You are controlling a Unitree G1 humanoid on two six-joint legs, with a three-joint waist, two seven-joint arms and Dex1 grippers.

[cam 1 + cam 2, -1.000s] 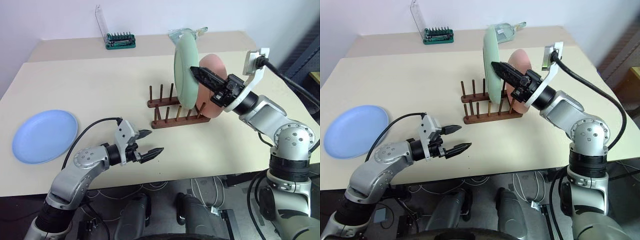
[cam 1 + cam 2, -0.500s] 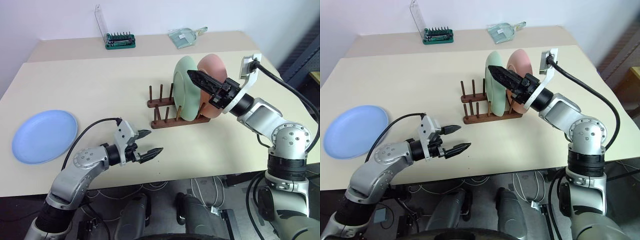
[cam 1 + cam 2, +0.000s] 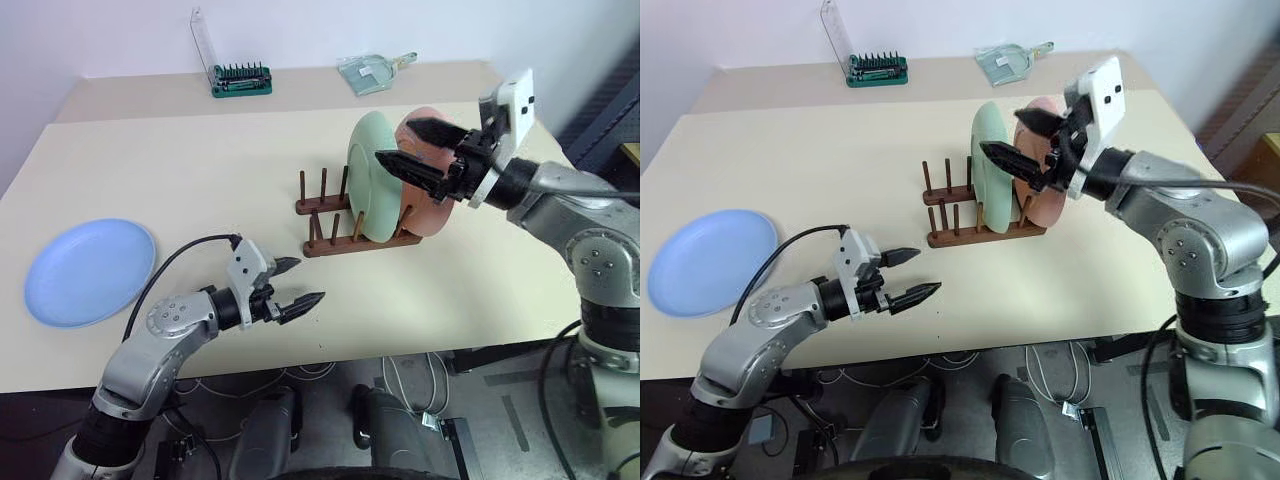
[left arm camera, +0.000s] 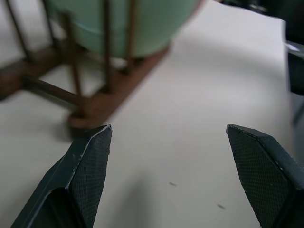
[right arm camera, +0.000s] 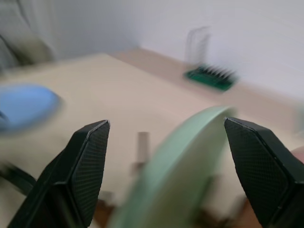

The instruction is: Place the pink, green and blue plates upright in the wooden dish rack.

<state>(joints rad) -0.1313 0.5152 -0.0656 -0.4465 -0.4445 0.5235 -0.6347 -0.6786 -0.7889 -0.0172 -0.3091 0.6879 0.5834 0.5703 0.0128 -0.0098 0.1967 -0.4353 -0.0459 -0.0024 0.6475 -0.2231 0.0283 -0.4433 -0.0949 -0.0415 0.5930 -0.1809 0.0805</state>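
The dish rack (image 3: 350,225) is dark stained wood with round pegs, the green plate (image 3: 372,175), pink plate (image 3: 425,215) and blue plate (image 3: 88,270) look smooth and matt, and the bench (image 3: 180,170) is smooth, matt beige.

Bright, even light with soft shadows; the right wrist view is motion-blurred.

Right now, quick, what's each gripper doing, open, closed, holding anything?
Left gripper: open, empty, over the table.
Right gripper: open, holding nothing, beside the green plate standing in the rack.
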